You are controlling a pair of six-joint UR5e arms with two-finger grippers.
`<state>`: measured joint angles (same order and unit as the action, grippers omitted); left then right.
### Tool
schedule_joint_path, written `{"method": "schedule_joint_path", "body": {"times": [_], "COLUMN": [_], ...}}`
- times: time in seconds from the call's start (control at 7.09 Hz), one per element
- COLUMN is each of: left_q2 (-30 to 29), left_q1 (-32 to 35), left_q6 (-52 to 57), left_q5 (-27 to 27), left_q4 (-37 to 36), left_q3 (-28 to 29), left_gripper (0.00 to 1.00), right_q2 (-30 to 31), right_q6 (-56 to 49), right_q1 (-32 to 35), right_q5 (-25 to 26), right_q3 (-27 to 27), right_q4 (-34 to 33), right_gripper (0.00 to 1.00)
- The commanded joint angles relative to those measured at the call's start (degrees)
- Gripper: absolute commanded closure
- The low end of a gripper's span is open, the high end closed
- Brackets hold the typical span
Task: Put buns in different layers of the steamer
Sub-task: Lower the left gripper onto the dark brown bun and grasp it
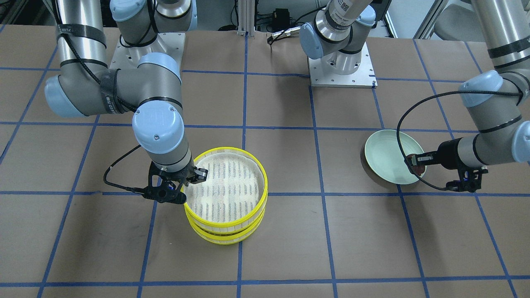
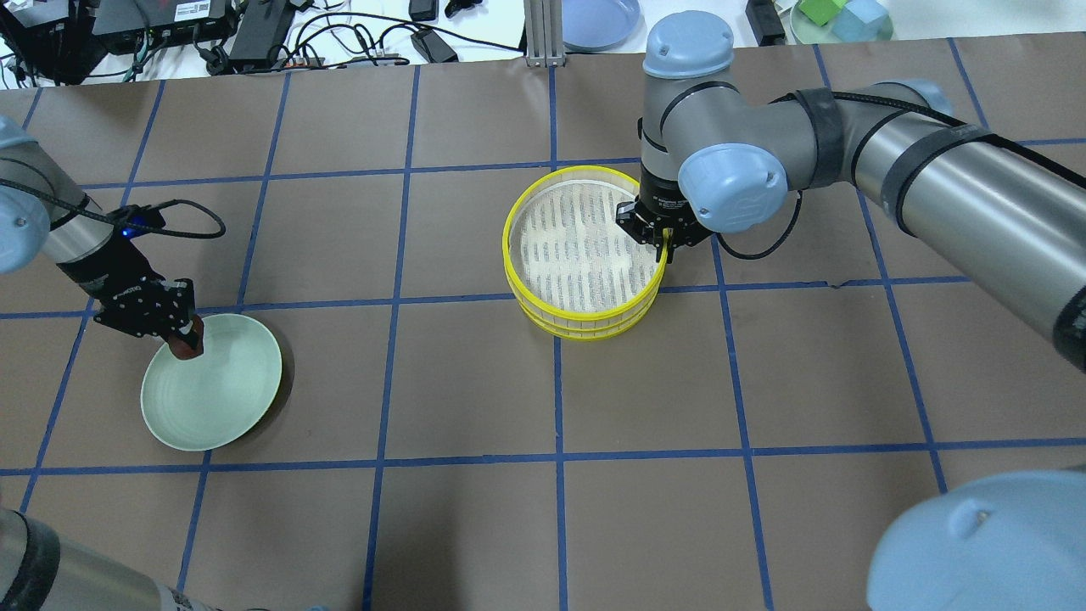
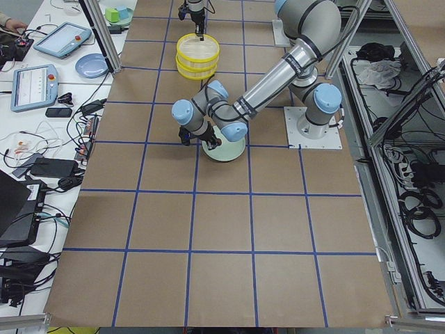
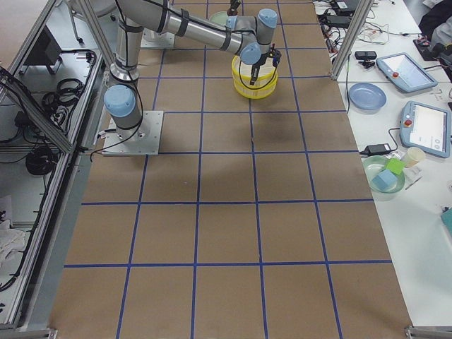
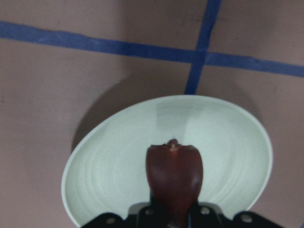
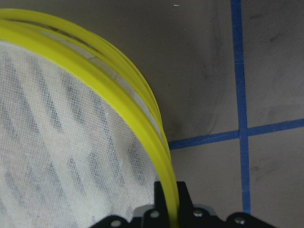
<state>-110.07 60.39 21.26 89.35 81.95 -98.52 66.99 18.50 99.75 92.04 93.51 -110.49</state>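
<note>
Two steamer trays with yellow rims stand stacked mid-table; the upper tray [image 2: 511,246] [image 1: 232,151] shows a bare white mesh bottom, and the lower tray [image 2: 585,331] [image 1: 223,239] is mostly covered. My right gripper [image 2: 663,247] [image 1: 187,182] is shut on the upper tray's rim [image 6: 95,80], one finger inside and one outside. My left gripper [image 2: 182,335] [image 1: 416,165] is shut on the dark reddish-brown bun [image 5: 174,173] [image 2: 186,345] and holds it over the edge of the pale green plate [image 2: 221,399] [image 5: 114,166]. The cream-white bun is out of view.
The table is brown paper with a blue tape grid. Beyond its far edge lie cables, a blue plate [image 2: 598,17] and a green plate with blocks [image 2: 840,17]. Both arm bases [image 1: 341,68] stand on the robot's side.
</note>
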Motion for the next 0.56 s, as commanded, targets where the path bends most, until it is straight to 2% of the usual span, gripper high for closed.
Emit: {"method": "schedule_joint_path", "body": {"times": [0.0, 0.42], "left_q2": [3.18, 5.65], "left_q1": [4.28, 8.07], "left_q6": [-2.25, -6.14], "left_q5": [-1.46, -2.07], "left_q4": [1.89, 1.99], "left_q3": [5.69, 6.06], "left_gripper": [1.00, 1.00], "right_q2": [0.59, 2.44], "right_q6": [0.13, 1.27], "right_q1": [0.00, -0.35], "right_q5": [-0.01, -2.12], "right_q3": [0.00, -0.61], "right_q4": [0.44, 1.85], "right_gripper": [1.00, 1.00]}}
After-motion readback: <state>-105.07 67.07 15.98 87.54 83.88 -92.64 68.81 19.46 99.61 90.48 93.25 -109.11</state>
